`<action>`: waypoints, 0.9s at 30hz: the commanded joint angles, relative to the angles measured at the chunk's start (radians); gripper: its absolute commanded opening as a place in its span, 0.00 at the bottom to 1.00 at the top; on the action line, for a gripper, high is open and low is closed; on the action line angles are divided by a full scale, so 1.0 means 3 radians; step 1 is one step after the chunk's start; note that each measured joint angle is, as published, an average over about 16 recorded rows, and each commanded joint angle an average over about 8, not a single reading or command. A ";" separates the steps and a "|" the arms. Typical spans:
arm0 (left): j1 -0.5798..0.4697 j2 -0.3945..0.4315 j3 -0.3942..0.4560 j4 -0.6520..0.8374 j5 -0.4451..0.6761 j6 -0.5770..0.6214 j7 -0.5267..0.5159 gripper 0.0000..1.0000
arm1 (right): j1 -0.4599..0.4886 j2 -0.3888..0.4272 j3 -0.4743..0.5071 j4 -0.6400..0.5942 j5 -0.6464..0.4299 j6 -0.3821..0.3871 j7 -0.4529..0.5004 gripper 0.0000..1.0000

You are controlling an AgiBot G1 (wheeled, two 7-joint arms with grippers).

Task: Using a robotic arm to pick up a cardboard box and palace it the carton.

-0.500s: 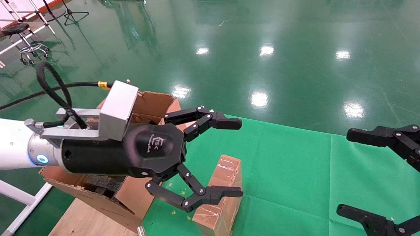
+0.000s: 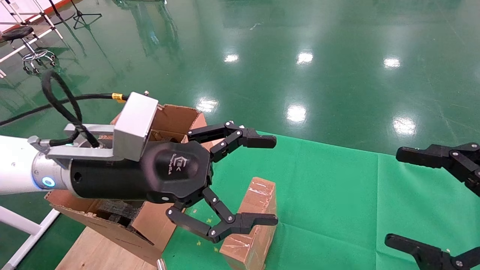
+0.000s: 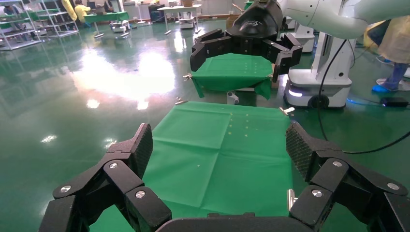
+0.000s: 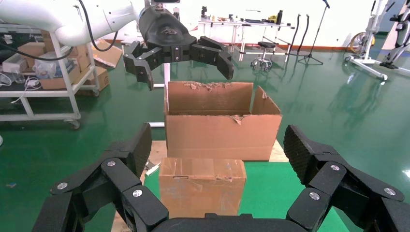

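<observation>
On the green cloth (image 2: 337, 195), near-left of centre, cardboard box (image 2: 252, 225) lying untouched, just right of the carton (image 2: 165, 123), not yet lifted. Above it, left gripper (image 2: 268, 180) of the robotic arm (image 2: 15, 168) spread wide, empty, hovering over the box with no contact visible. At far right, right gripper (image 2: 423, 202) also spread, empty, parked well apart. 0 of 2 steps done: grasp and placing into carton both left

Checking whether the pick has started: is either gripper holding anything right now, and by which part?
Nothing is held. The left gripper hangs open above the cardboard box, its fingers clear of it. The right gripper is open and empty too.
</observation>
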 commanded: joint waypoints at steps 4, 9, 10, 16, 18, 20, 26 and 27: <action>0.0000 0.0000 0.0000 -0.0001 -0.0001 0.0000 0.0000 1.00 | 0.0000 0.0000 0.0000 0.0000 0.0000 0.0000 0.0000 1.00; -0.0013 -0.0030 0.0028 -0.0014 0.0083 -0.0007 -0.0017 1.00 | 0.0000 0.0000 0.0000 0.0000 0.0000 0.0000 0.0000 0.46; -0.0028 -0.0045 0.0045 -0.0022 0.0134 -0.0013 -0.0034 1.00 | 0.0000 0.0000 0.0000 0.0000 0.0000 0.0000 0.0000 0.34; -0.0261 -0.0142 0.0232 -0.0086 0.0641 -0.0062 -0.0265 1.00 | 0.0000 0.0000 -0.0001 -0.0001 0.0000 0.0000 0.0000 0.00; -0.0350 -0.0160 0.0291 -0.0101 0.0799 -0.0069 -0.0345 1.00 | 0.0000 0.0000 -0.0001 -0.0001 0.0000 0.0000 0.0000 0.00; -0.0454 -0.0169 0.0353 -0.0120 0.0954 -0.0065 -0.0422 1.00 | 0.0000 0.0000 -0.0001 -0.0001 0.0000 0.0000 -0.0001 0.00; -0.0601 -0.0170 0.0438 -0.0149 0.1158 -0.0042 -0.0497 1.00 | 0.0000 0.0000 0.0000 -0.0002 0.0000 0.0001 -0.0001 0.00; -0.0605 -0.0173 0.0442 -0.0146 0.1174 -0.0041 -0.0496 1.00 | 0.0000 0.0000 0.0000 -0.0002 0.0000 0.0001 -0.0001 0.00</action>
